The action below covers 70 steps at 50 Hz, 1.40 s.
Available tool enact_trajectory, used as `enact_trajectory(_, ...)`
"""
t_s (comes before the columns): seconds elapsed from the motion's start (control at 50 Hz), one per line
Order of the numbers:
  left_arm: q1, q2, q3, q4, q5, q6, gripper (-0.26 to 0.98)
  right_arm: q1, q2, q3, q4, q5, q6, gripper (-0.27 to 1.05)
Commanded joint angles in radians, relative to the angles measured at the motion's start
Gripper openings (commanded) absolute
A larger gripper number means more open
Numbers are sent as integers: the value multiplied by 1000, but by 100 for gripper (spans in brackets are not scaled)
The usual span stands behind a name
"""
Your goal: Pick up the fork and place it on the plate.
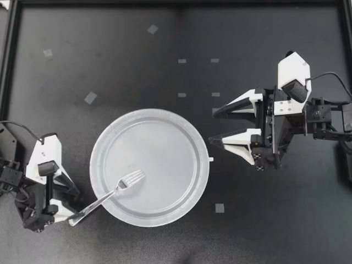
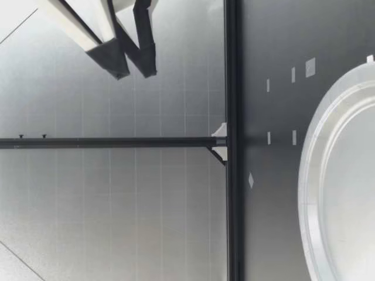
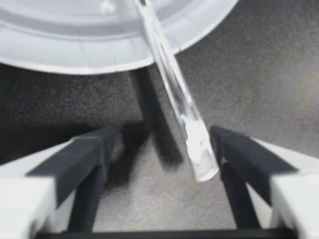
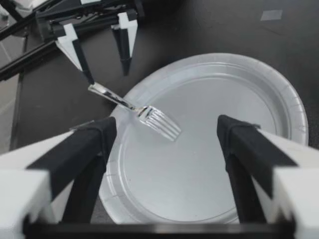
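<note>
A grey round plate lies mid-table. The shiny silver fork has its tines on the plate and its handle slanting out over the near-left rim. My left gripper sits at the handle's end, open. In the left wrist view the handle tip hangs between the fingers, nearer one of them, and neither grips it. My right gripper stands open just right of the plate, holding nothing. The right wrist view shows the fork and plate ahead of it.
Small tape squares dot the dark table. A black frame runs along the back and left edges. In the low view a gripper hangs above the table, beyond the plate's rim.
</note>
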Motion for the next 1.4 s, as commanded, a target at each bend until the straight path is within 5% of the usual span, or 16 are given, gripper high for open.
enact_trajectory(0.0, -3, -12, -28, 2, 14, 3, 72, -2, -8, -26, 0, -9, -2, 78)
enact_trajectory(0.26, 0, -58, -80, 11, 15, 29, 72, -2, -29, -31, -5, -9, -9, 78)
enact_trajectory(0.64, 130, -388, -259, 44, -34, 440, 72, -2, -104, -69, -239, -135, -14, 59)
enact_trajectory(0.96, 230, -538, -155, 41, -186, 676, 64, -2, -201, 31, -310, -252, -15, 38)
enact_trajectory(1.38, 236, -528, -32, 40, -333, 681, 51, -3, -183, 141, -308, -345, -14, 24)
